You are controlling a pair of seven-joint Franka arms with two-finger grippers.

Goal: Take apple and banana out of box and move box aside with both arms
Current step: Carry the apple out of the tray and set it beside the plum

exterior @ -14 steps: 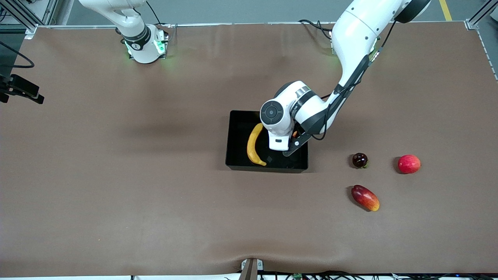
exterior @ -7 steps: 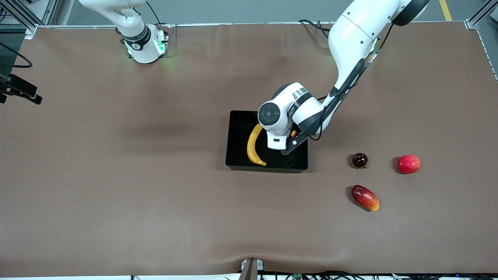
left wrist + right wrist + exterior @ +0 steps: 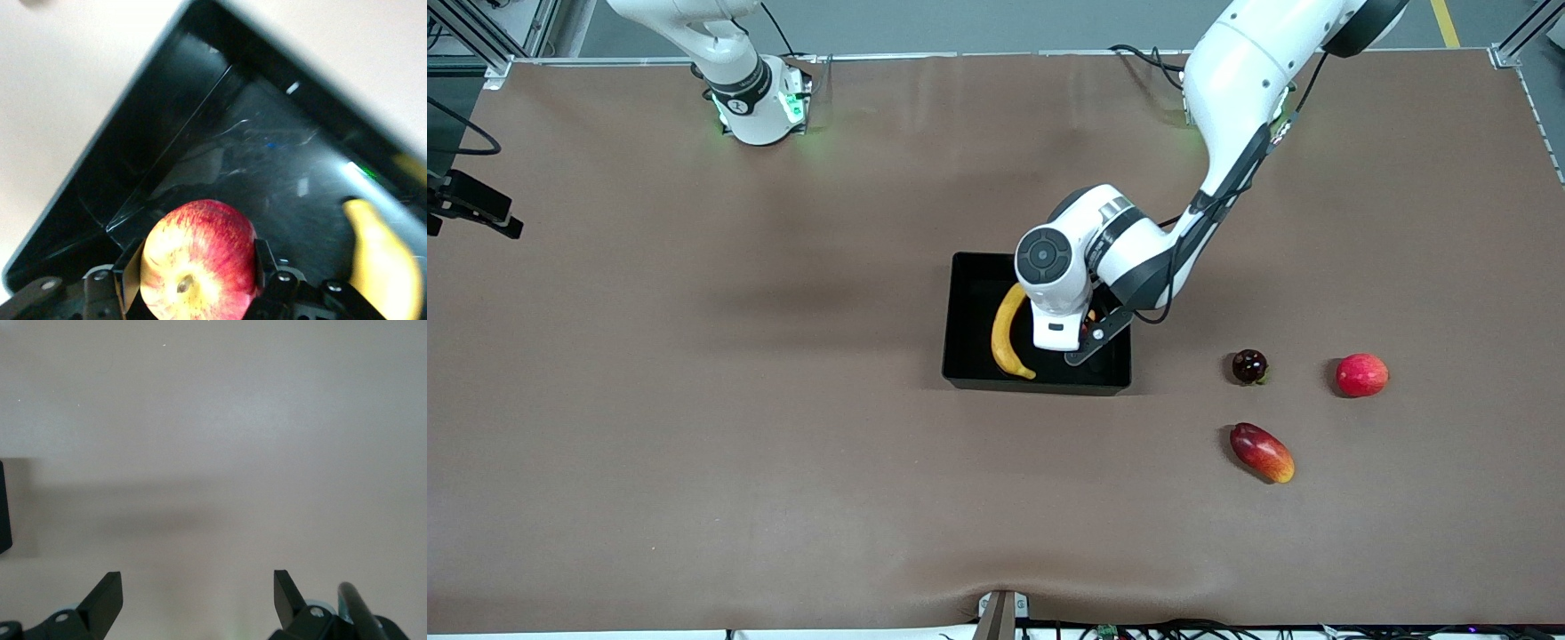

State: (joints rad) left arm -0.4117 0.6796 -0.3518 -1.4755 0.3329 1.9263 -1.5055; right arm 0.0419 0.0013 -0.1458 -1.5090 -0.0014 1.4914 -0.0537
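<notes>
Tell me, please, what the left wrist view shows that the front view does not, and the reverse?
Only the left wrist view shows the apple clearly, gripped in the left hand over the box. Only the front view shows the mango-like fruit, plain red fruit and small dark fruit on the table. Both show the box and the banana lying in it.

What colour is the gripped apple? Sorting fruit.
Red with yellow streaks, best in the left wrist view: apple.

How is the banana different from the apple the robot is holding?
The banana is long, curved and all yellow; the apple is round, red with yellow streaks. The banana lies in the black tray; the apple is gripped in the left pincer over the tray. Both are fruits.
</notes>
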